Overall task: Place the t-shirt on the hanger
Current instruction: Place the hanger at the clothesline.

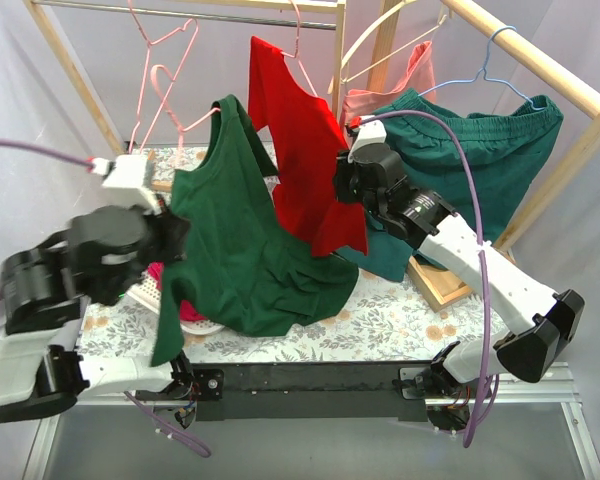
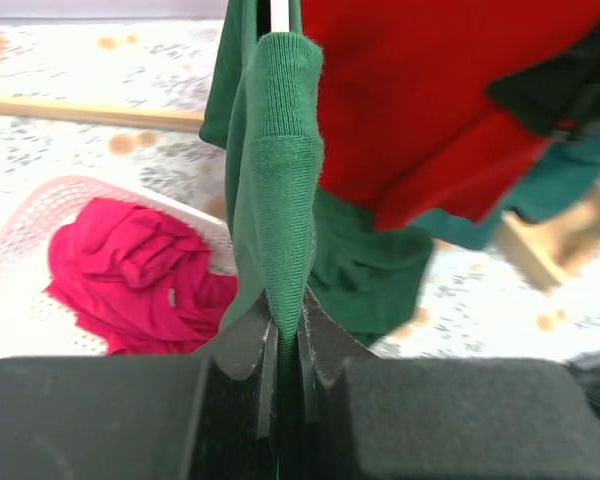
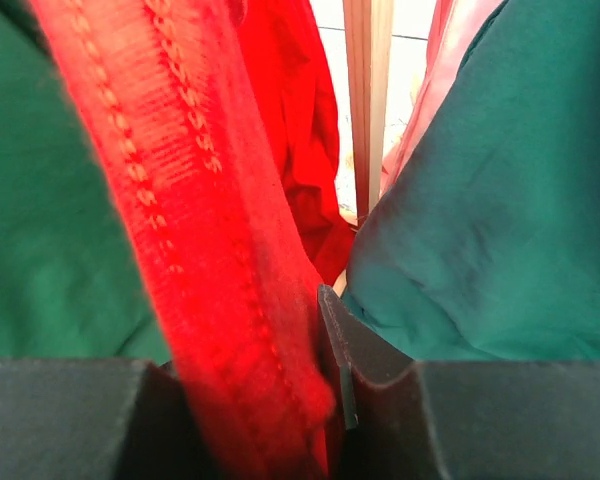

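A tall wooden rack [image 1: 540, 60] stood over a table [image 1: 400, 320] with a flowery cloth. The big, soft, dark green t-shirt [image 1: 235, 230] hung in the air over the table's left side, and its bottom lay on the cloth. A bright red t-shirt [image 1: 300, 150] hung right beside it, touching it. The thin pink wire hanger [image 1: 162, 82] hung on the rail, up and left of the green t-shirt. I could not tell if any of its wire went inside the shirt.

The left gripper [image 2: 288, 340] was squeezed tight on a fold of the green t-shirt. The right gripper [image 3: 310, 400] was pinching the red t-shirt's hem.

To do this well, I think the left arm should lift slowly. The right arm should hold the red t-shirt out of the way.
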### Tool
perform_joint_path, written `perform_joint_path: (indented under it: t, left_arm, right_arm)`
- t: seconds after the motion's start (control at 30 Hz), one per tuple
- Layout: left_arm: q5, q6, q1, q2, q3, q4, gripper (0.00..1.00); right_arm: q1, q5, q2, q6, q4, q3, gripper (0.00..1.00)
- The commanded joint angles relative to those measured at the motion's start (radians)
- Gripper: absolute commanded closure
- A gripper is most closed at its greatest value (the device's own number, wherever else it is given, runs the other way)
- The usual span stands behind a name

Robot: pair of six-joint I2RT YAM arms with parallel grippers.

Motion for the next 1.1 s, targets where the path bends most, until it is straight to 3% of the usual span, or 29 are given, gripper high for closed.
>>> perform_joint_path:
  t: [0.0,0.23,0.33,0.4,0.83,1.07]
  left_arm:
    - [-0.165,-0.041,0.002,0.102,-0.009,0.072,1.0]
    - [-0.244,-0.104,0.016,0.315,0.052,0.081,1.0]
    - [-0.139,-0.067,0.108,0.372,0.082,0.142,1.0]
    - [-0.062,-0.034,0.18,0.383,0.066,0.211,1.0]
    - [0.101,0.164,0.4,0.308,-0.062,0.569,1.0]
    - [0.157,0.289,0.47,0.323,-0.003,0.629,1.0]
  right_arm:
    - [-0.005,-0.005,-0.043,0.011,0.012,-0.015,0.7]
    - [-0.005,-0.014,-0.063,0.015,0.009,-0.035,0.7]
    - [-0.005,-0.024,-0.071,0.021,0.005,-0.039,0.7]
    - [-0.005,-0.025,-0.074,0.026,0.005,-0.048,0.7]
    - [-0.005,-0.028,-0.096,0.02,-0.005,-0.061,0.7]
    - [-0.007,-0.041,-0.093,0.012,-0.009,-0.058,0.7]
